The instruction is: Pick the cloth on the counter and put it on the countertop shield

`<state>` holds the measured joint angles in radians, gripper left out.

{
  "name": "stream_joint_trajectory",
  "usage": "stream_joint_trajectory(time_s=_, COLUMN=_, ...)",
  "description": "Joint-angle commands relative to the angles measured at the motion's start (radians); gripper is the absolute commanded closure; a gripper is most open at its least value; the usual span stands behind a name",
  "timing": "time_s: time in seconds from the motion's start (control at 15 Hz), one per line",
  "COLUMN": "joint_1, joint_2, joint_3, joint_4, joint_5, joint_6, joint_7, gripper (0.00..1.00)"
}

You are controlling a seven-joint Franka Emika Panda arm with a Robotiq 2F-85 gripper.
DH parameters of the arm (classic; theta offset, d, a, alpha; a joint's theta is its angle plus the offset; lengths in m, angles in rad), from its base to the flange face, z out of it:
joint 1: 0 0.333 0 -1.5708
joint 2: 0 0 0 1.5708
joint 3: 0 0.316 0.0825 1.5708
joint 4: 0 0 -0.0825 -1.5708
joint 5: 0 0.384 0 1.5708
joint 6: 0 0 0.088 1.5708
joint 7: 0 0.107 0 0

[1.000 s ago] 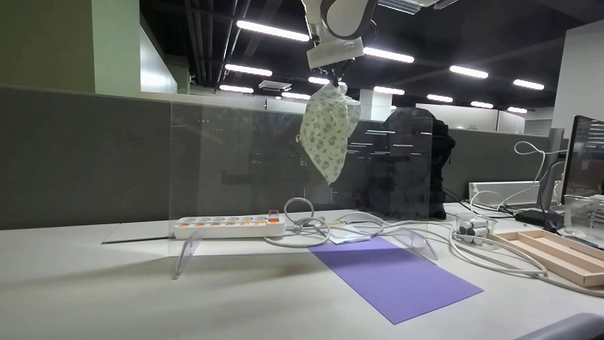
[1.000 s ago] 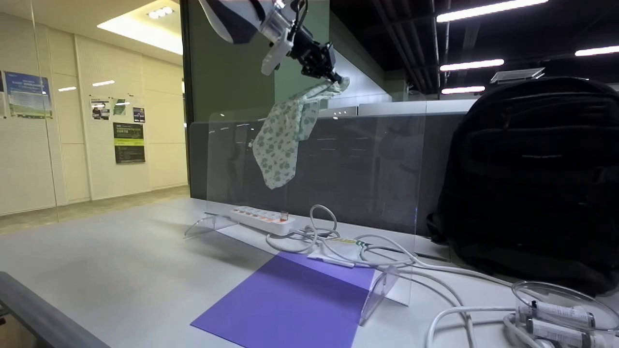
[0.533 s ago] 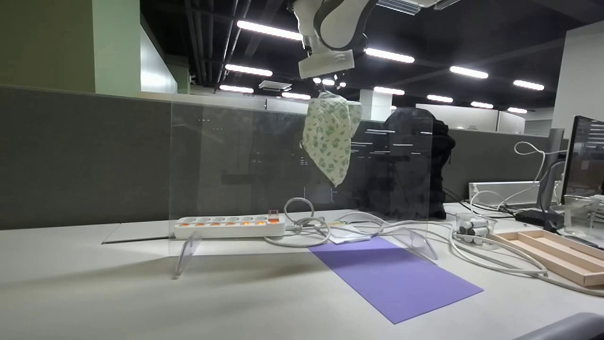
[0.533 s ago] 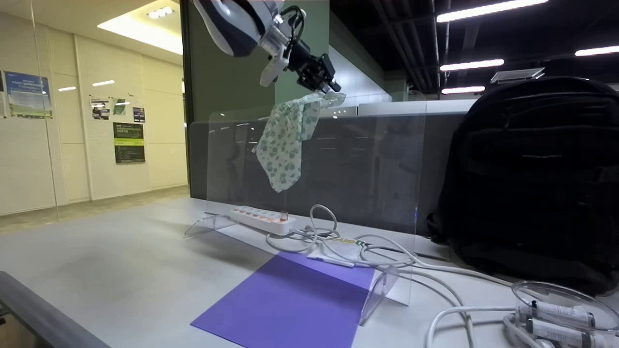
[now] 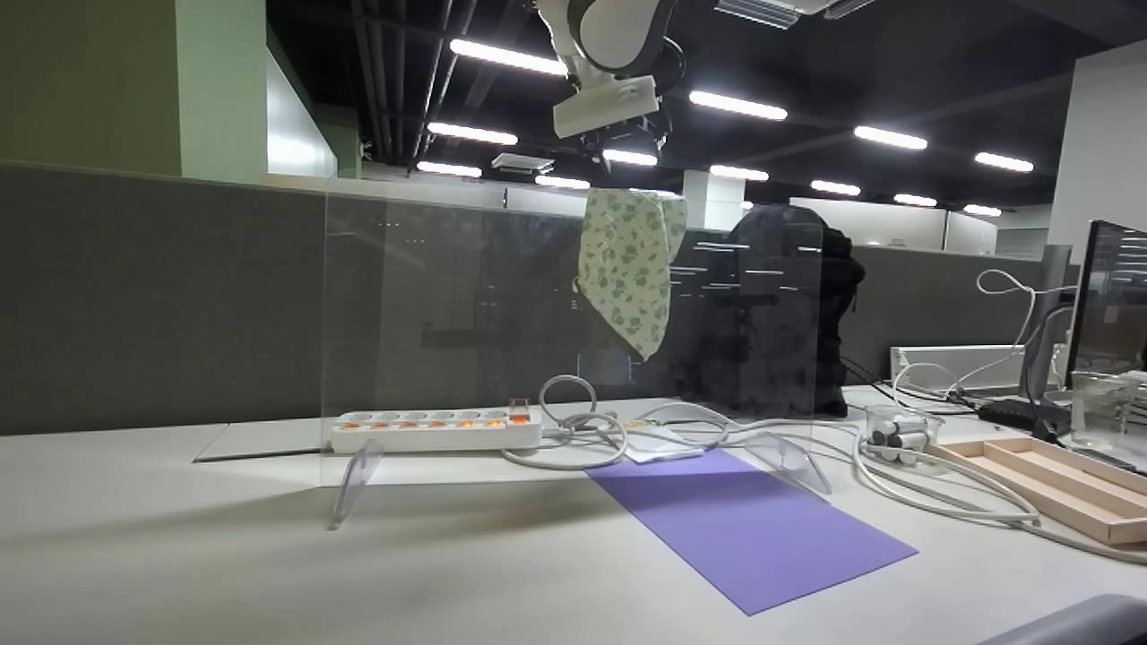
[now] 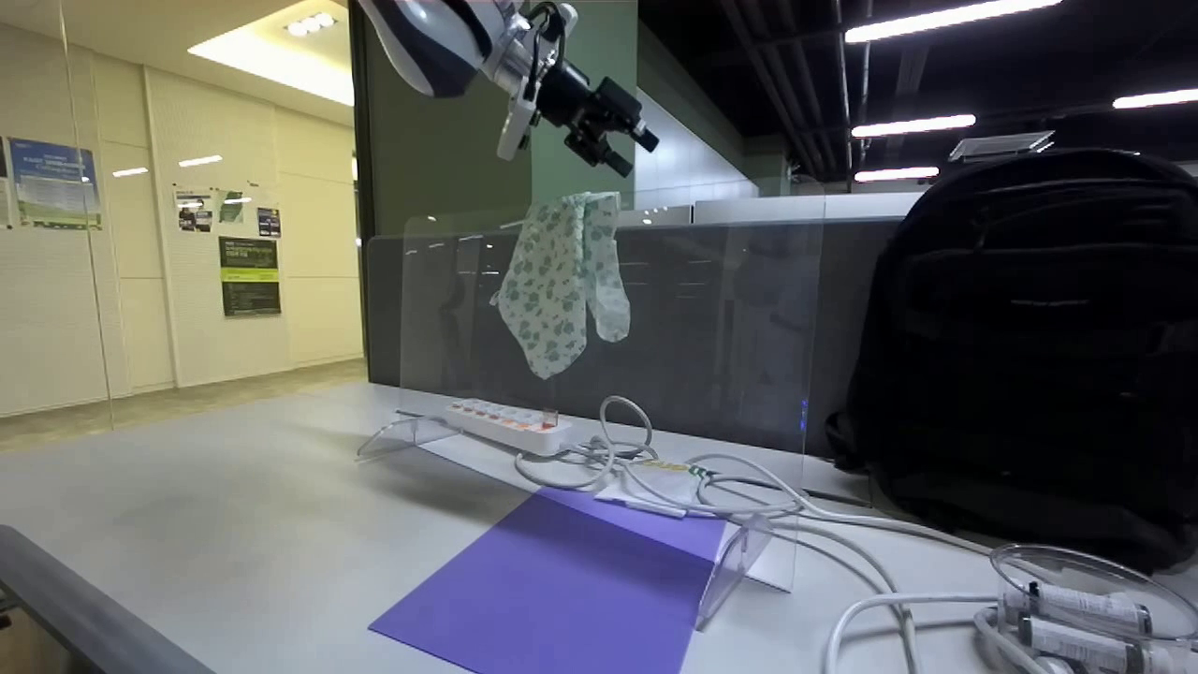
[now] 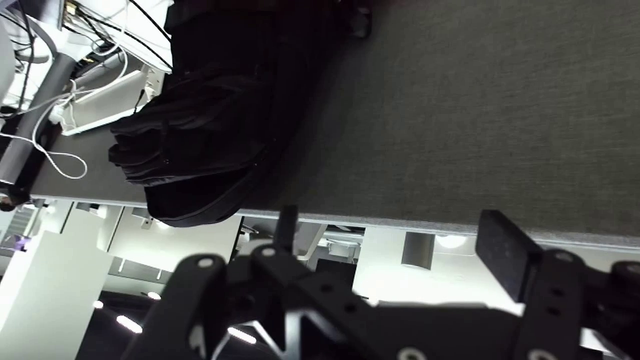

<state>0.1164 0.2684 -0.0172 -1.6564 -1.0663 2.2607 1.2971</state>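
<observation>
Loosely draped over the top edge of an upright clear shield, a pale cloth printed in green hangs well above a light gray surface, as both exterior views show. Its longer fold tapers to a corner that points down, and a shorter fold falls beside it; reflections in the shield make it hard to tell which face each fold lies against. Just above the cloth and apart from it, the robot's hand is in a released pose, its 2 dark fingers spread wide; in the wrist view, the top edge of a gray partition runs across beyond them. A white arm carries the hand from above. The shield stands on 2 clear feet, 1 of them at the edge of a flat purple sheet. Behind the shield lies a white power strip with orange switches. Looped white cables trail across the surface beside it, past a white packet. Farther out, a black backpack stands upright by the partition. Well apart from the cloth, a clear container holds small labeled cylinders, just beside a shallow wooden tray; a monitor stands past the tray.
</observation>
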Motion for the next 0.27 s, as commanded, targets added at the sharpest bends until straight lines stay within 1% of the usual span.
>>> stream_joint_trajectory(time_s=0.0, joint_1=0.009, joint_2=0.017, joint_3=0.011, joint_4=0.041, joint_5=0.034, joint_6=-0.093, joint_7=0.002, gripper=0.00)
stream_joint_trajectory(time_s=0.2, joint_1=-0.004, joint_2=0.003, joint_3=0.032, joint_4=0.025, joint_5=0.127, joint_6=-0.117, joint_7=-0.093, gripper=0.00)
